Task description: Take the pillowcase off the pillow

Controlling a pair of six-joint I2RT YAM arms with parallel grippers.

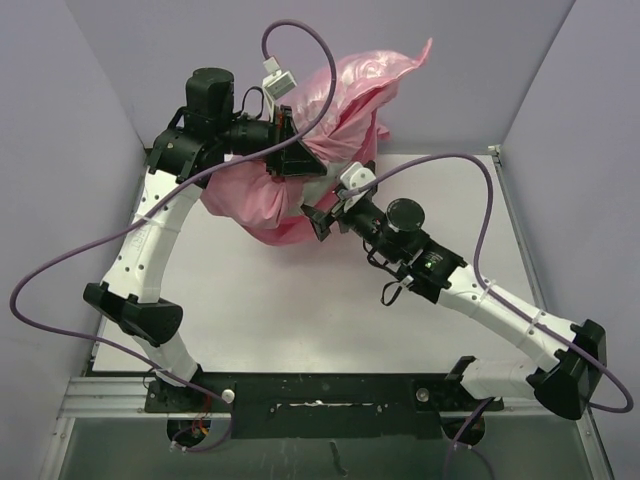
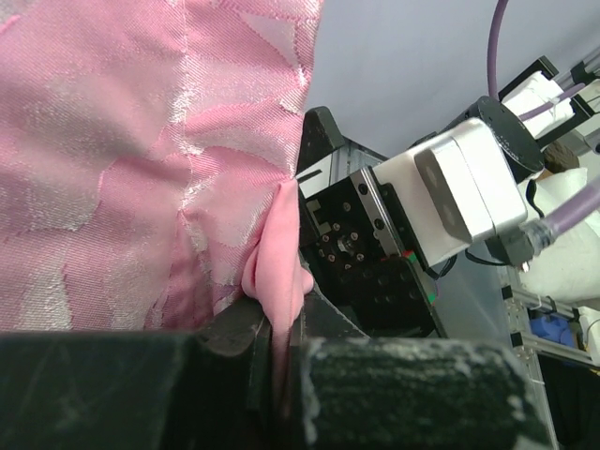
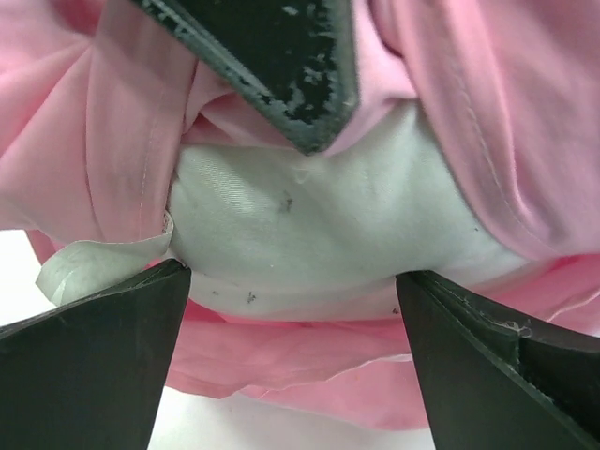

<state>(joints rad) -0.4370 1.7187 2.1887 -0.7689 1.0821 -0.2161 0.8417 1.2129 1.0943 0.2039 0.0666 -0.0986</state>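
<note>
Pinching the pillowcase [image 2: 141,141] tight, left jaws partly block the exposed pillow [image 3: 309,234]. Right jaws stand apart, facing it.

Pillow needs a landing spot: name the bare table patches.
Bare: white tabletop between left arm and right arm, nearer than the shiny pink satin pillowcase; its far right corner. Crowded: far left, around left claw and right claw.

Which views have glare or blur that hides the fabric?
Top external: even light, sharp, mild sheen on the pillowcase. Left wrist: silvery glints on the satin, the left tool blurred up close. Right wrist: the pillow sharp, the table below washed out white.
</note>
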